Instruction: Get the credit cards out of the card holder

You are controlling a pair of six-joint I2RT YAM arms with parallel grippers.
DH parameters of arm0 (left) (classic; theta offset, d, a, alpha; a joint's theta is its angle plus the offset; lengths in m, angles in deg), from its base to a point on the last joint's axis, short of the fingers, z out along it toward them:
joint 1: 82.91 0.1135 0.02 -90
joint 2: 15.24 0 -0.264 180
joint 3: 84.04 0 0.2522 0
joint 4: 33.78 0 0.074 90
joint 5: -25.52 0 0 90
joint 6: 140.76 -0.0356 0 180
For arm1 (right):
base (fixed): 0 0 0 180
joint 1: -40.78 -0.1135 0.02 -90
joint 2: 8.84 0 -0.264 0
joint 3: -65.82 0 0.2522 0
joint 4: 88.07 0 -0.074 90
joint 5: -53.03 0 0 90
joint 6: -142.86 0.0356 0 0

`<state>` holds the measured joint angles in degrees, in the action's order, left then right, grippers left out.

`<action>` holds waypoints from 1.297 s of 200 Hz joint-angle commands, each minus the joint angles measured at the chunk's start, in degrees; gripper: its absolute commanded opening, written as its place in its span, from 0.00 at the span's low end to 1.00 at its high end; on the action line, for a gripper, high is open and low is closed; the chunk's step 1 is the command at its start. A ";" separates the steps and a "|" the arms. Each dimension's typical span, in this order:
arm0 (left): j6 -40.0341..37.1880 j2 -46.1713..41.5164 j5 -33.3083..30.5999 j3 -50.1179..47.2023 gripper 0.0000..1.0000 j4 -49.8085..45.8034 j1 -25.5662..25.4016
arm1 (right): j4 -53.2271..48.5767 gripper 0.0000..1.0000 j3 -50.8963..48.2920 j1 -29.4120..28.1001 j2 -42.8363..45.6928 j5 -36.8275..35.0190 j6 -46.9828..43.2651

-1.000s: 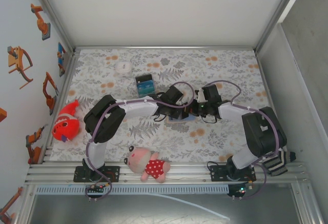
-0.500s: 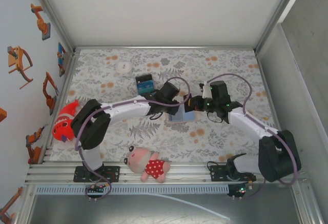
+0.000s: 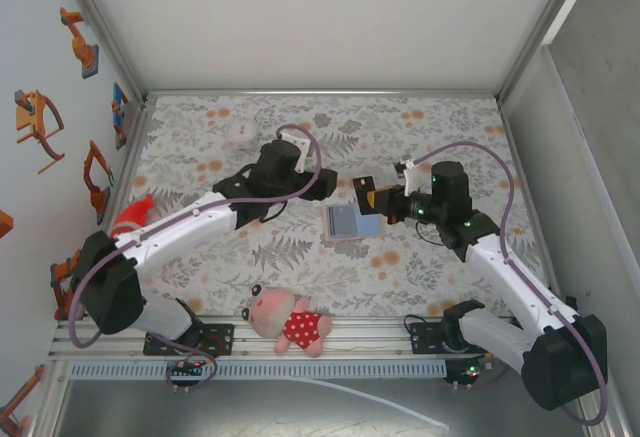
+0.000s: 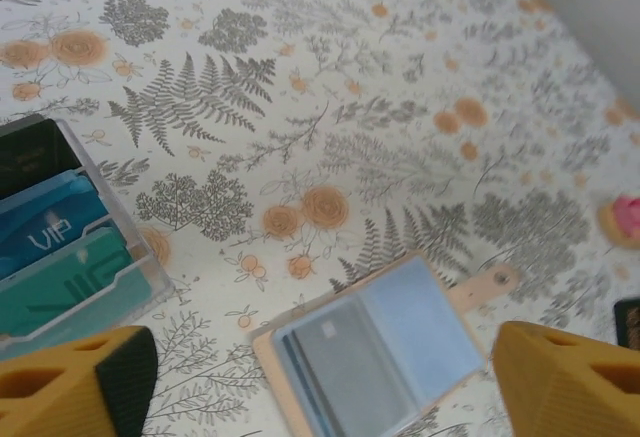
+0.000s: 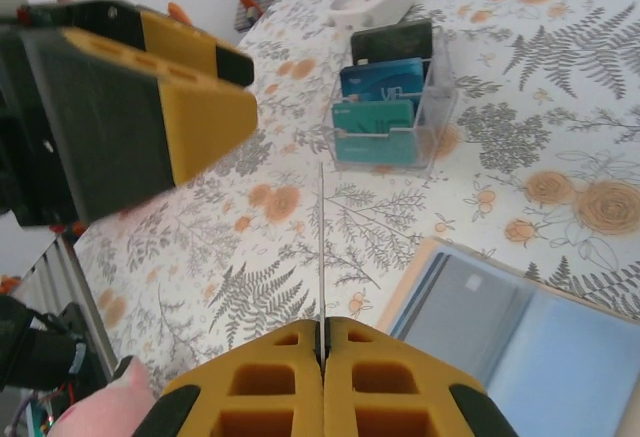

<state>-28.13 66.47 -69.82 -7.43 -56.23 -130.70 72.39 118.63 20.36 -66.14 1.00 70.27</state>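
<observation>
Open flat on the bench (image 3: 440,137), long axis left-right: card holder (image 3: 350,222), one grey card (image 4: 330,357) left inside. Hovering at its far right corner, right pincer (image 3: 372,200), clamped on a card (image 5: 322,227) edge-on. Farther left, left pincer (image 3: 325,185), spread wide, empty, about as near.

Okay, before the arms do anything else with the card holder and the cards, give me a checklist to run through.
1. Grip: right gripper shut on a card, seen edge-on: ok.
2. Free hand: left gripper open, nothing between its fingers: ok.
3. The card holder lies open and flat on the table: ok.
4. Holder emptied: not ok, a grey card shows in one pocket.
5. The clear stand stands upright with three cards in it, apart from the holder: ok.
6. Free slot in the stand for the held card: cannot tell.
</observation>
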 commanded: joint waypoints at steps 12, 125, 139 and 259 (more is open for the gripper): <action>-7.64 -5.89 9.66 -2.22 0.99 5.24 0.85 | -1.73 0.00 3.24 0.14 -0.24 6.89 -5.79; -29.33 -1.49 35.22 6.34 0.65 -4.91 0.77 | -11.34 0.00 11.18 -1.20 -4.70 18.53 -15.84; -29.92 -0.70 37.41 7.05 0.59 -5.50 0.77 | -11.73 0.00 11.48 -1.45 -5.23 18.97 -16.23; -31.34 1.65 36.44 8.70 0.00 -9.77 0.42 | -10.42 0.01 11.93 -1.99 -6.27 12.99 -15.85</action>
<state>-59.14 68.81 -30.22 0.70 -65.39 -130.07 60.82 129.36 18.80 -73.83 17.53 54.29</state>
